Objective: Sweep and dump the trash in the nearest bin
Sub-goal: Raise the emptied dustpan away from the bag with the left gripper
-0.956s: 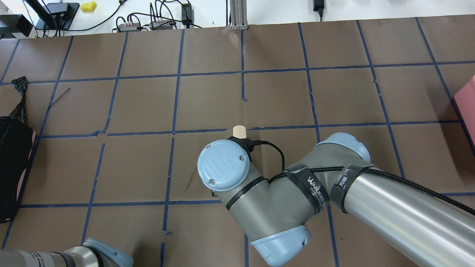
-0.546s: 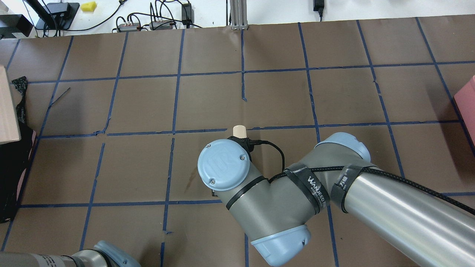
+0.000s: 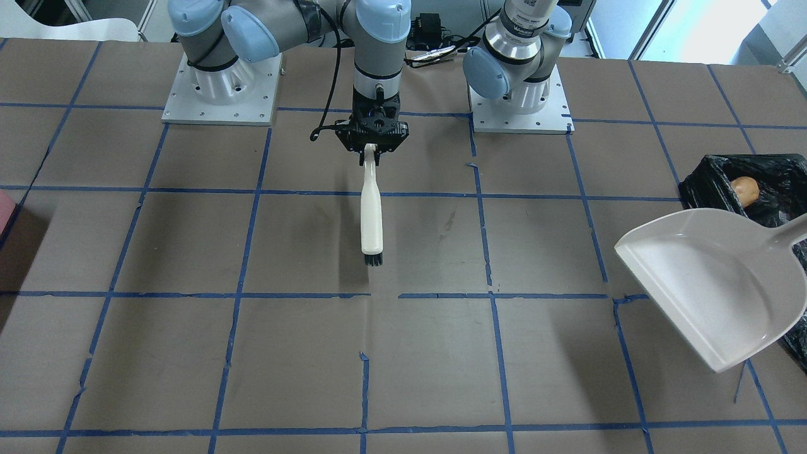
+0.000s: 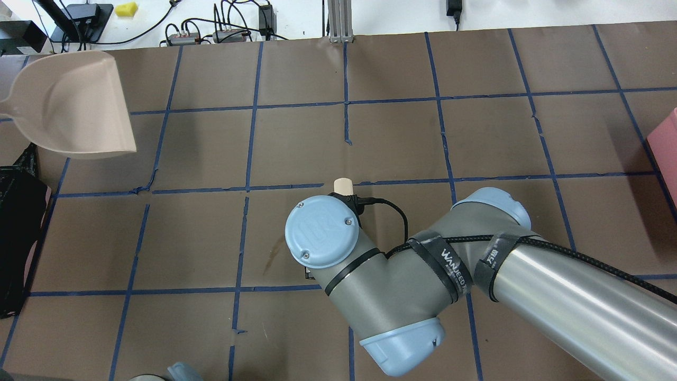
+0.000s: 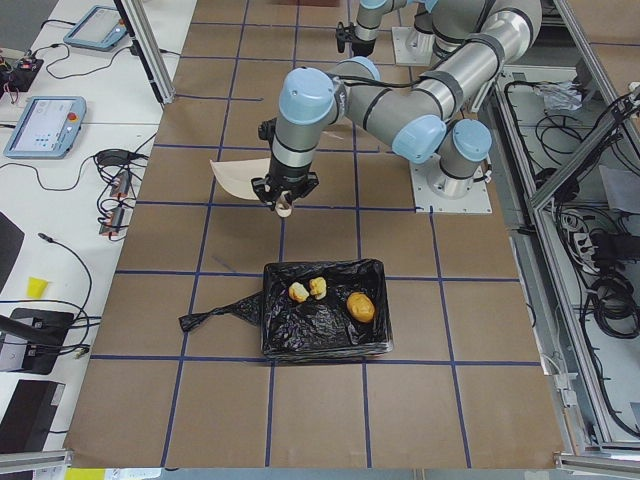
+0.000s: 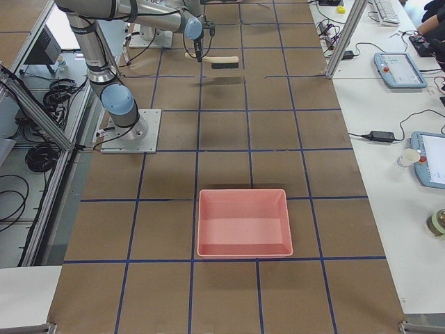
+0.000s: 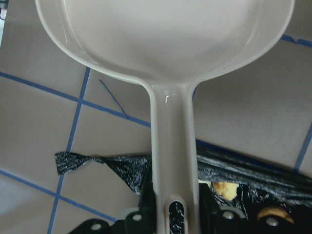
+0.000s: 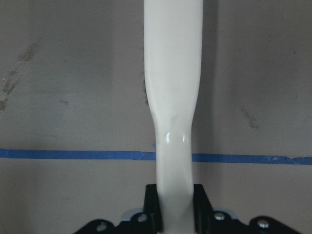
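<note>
The trash lies inside the bin (image 5: 320,330), which is lined with a black bag: a tan-orange potato-like lump (image 5: 361,306) and two small scraps (image 5: 298,292) (image 5: 318,287). The lump also shows in the front view (image 3: 745,191). My left gripper (image 7: 173,214) is shut on the handle of a beige dustpan (image 3: 712,284), held empty in the air beside the bin (image 3: 778,173). The dustpan also shows in the overhead view (image 4: 74,106). My right gripper (image 3: 371,148) is shut on a white brush (image 3: 371,214) with black bristles, pointing away from the robot at mid-table.
A pinkish-red tray (image 6: 243,223) sits at the table's right end and shows at the overhead view's edge (image 4: 667,143). Brown paper with blue tape lines (image 4: 296,186) covers the table. Cables and tablets lie beyond the far edge.
The dustpan has swung into the overhead view at the upper left, away from the bin. My left arm's elbow has shifted right. The right arm and brush have barely moved.
</note>
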